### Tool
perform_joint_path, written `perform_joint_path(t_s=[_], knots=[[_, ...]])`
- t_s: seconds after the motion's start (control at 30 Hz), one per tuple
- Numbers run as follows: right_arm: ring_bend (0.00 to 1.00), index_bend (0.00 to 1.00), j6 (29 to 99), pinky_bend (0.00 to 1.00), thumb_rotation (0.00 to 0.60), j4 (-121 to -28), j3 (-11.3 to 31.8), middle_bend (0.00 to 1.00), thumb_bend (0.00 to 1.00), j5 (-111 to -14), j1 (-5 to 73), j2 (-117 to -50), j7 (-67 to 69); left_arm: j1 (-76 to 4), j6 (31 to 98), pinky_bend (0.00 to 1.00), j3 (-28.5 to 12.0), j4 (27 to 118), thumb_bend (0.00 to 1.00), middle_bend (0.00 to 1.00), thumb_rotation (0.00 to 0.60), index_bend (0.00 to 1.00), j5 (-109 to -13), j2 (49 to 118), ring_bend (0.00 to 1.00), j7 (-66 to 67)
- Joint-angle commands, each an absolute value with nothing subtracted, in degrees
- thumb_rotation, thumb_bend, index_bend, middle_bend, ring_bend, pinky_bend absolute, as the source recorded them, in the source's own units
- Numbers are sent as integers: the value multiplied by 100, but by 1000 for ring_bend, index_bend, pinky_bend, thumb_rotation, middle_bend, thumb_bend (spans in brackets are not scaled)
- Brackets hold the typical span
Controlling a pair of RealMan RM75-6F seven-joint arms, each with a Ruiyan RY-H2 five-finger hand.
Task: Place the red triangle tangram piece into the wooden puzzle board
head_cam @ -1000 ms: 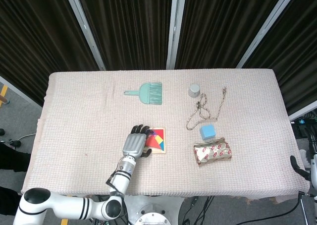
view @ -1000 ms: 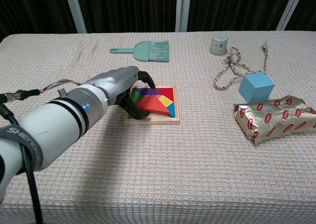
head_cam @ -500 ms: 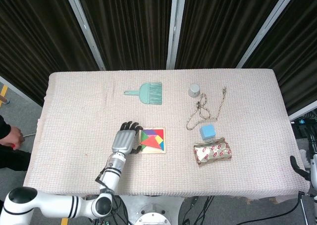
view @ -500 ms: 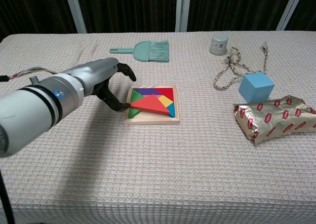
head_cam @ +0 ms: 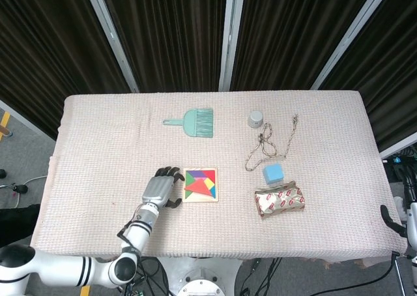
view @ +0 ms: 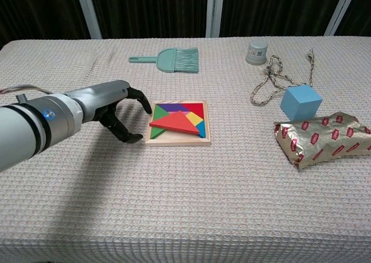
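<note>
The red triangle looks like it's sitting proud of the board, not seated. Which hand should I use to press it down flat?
Left. The left hand hovers open just beside the puzzle board, close to the red triangle, which lies tilted over its neighbours. The right hand shows only at the far right edge of the head view.

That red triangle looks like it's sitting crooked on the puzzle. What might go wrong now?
The red triangle seems to lie on top of the other pieces, its left tip over the wooden puzzle board edge, so it may never drop flat. The left hand hangs open just beside that tip; a nudge could knock the triangle off or slide the board.
</note>
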State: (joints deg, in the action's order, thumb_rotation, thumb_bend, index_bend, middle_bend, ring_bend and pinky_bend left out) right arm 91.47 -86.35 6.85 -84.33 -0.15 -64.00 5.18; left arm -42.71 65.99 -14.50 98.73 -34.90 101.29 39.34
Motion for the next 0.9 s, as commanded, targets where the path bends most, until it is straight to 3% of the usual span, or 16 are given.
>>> perform_joint_path(t_s=[0.03, 0.9], knots=[[0, 0, 9137, 0, 600, -8621, 685, 0, 249, -8424, -13, -6407, 529, -4309, 6581, 0, -1441, 9877, 295, 76, 600, 280, -3504, 10135, 0, 3917], [0, 0, 9072, 0, 600, -8574, 691, 0, 248, -8380, 4, -6430, 544, -4343, 6719, 0, -1009, 10133, 295, 76, 600, 365, -3669, 10120, 0, 3792]])
